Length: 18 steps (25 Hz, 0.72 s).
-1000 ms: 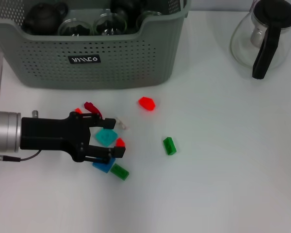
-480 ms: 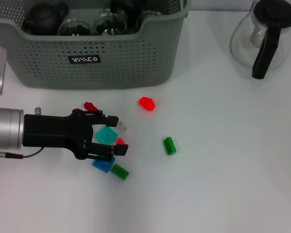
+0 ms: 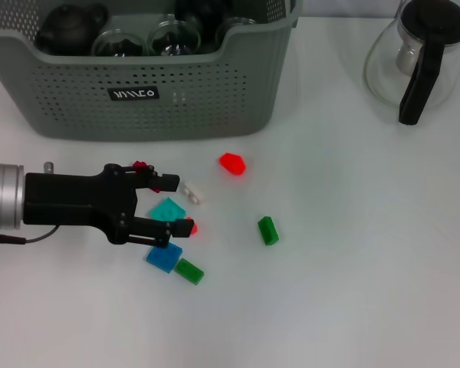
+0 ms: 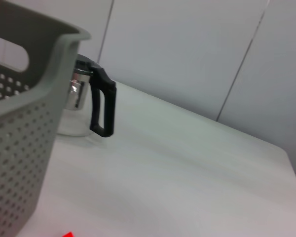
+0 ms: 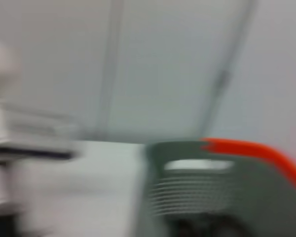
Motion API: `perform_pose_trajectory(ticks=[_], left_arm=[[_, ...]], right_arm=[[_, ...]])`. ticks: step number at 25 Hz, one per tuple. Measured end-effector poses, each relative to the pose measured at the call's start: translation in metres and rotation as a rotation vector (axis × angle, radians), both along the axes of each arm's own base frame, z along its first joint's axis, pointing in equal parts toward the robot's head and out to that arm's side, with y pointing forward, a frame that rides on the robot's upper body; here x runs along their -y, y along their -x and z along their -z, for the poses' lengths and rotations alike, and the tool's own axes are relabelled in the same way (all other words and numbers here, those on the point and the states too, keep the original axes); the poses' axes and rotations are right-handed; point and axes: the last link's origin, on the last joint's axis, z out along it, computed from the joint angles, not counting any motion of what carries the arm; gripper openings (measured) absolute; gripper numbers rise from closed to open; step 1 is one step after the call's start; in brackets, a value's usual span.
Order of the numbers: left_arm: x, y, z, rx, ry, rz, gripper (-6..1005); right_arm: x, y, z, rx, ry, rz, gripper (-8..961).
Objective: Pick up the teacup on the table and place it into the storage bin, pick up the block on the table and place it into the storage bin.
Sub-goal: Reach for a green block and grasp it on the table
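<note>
My left gripper (image 3: 181, 206) lies low over the table in the head view, reaching in from the left, open. A teal block (image 3: 169, 209) lies on the table below its fingers, and they do not touch it. A small red block (image 3: 192, 228) shows at the lower fingertip and a white one (image 3: 190, 192) just past the upper fingertip. The grey-green storage bin (image 3: 215, 84) stands at the back left; glass teacups (image 3: 116, 43) and a dark teapot (image 3: 69, 27) lie inside it. My right gripper is out of view.
Loose blocks lie around: red (image 3: 231, 163), green (image 3: 267, 230), blue (image 3: 163, 257), another green (image 3: 189, 271), dark red (image 3: 142, 165). A glass carafe with a black handle (image 3: 418, 57) stands back right, and the left wrist view shows this carafe (image 4: 89, 103) beyond the bin wall (image 4: 19, 148).
My left gripper has drifted a little toward the bin and back to the left, and its fingers have stayed just as wide open. The blocks have stayed put.
</note>
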Motion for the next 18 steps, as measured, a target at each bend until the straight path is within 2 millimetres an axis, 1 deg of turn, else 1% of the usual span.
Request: perform_pose_trajectory(ticks=[1, 2, 4, 6, 8, 11, 13, 16, 18], left_arm=[[0.000, 0.000, -0.001, 0.000, -0.004, -0.001, 859], [-0.001, 0.001, -0.002, -0.001, -0.006, -0.001, 859], [-0.001, 0.001, -0.003, -0.001, -0.011, -0.003, 859], [-0.001, 0.002, -0.004, 0.000, -0.015, -0.005, 859], [-0.002, 0.002, -0.004, 0.000, -0.017, -0.007, 859], [-0.003, 0.002, -0.006, 0.001, -0.021, -0.011, 859], [-0.003, 0.002, -0.006, 0.004, -0.024, -0.013, 859], [-0.003, 0.002, -0.007, 0.006, -0.024, -0.012, 859], [-0.004, 0.001, -0.007, 0.006, -0.024, -0.010, 859]], right_arm=[[0.015, -0.010, -0.007, 0.008, 0.067, -0.013, 946], [0.022, -0.016, -0.010, 0.015, 0.095, -0.014, 946], [0.043, -0.036, -0.017, 0.050, 0.190, -0.010, 946], [0.059, -0.057, -0.020, 0.089, 0.265, 0.017, 946], [0.070, -0.075, -0.018, 0.126, 0.320, 0.050, 946], [0.076, -0.099, -0.009, 0.185, 0.360, 0.112, 946], [0.074, -0.113, 0.002, 0.220, 0.376, 0.156, 947], [0.069, -0.126, 0.022, 0.265, 0.400, 0.186, 947], [0.064, -0.131, 0.038, 0.298, 0.399, 0.183, 947]])
